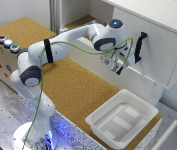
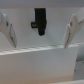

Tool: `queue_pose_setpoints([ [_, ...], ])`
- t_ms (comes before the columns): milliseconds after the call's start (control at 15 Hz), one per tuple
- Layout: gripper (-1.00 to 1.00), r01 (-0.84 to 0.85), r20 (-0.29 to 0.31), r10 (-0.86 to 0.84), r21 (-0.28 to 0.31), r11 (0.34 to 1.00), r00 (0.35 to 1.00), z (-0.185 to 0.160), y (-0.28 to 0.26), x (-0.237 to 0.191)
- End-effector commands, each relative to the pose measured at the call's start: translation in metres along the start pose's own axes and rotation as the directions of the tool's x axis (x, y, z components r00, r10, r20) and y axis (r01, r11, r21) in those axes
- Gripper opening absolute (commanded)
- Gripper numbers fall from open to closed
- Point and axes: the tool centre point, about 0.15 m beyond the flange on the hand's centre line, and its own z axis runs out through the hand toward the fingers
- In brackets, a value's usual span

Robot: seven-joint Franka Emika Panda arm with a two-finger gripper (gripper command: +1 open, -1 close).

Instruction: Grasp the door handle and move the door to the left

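The door is a large flat white panel at the exterior view's right. It bears the door handle, a slim black vertical bar. My gripper is open and empty. It sits just short of the handle, toward the exterior view's left and slightly lower, without touching it. In the wrist view the handle shows dark against the white door, centred between my two spread fingers but farther off than the gripper.
A low white plastic tray stands on the cork tabletop below the door. A cork-topped box with coloured buttons stands at the exterior view's left. A green cable runs along the arm.
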Motion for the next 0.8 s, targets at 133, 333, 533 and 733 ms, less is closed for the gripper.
queue_pose_setpoints([
  [133, 1.0, 0.05, 0.05, -0.054, 0.086, 0.995, 0.997, 0.011, 0.018, 0.062],
  [333, 1.0, 0.069, 0.042, -0.073, 0.102, 0.992, 0.996, 0.017, 0.024, 0.077],
  [533, 1.0, 0.081, 0.04, -0.088, 0.145, 0.986, 0.995, 0.022, 0.026, 0.09],
  [733, 1.0, 0.098, 0.02, -0.102, 0.147, 0.984, 0.995, 0.028, 0.024, 0.103],
])
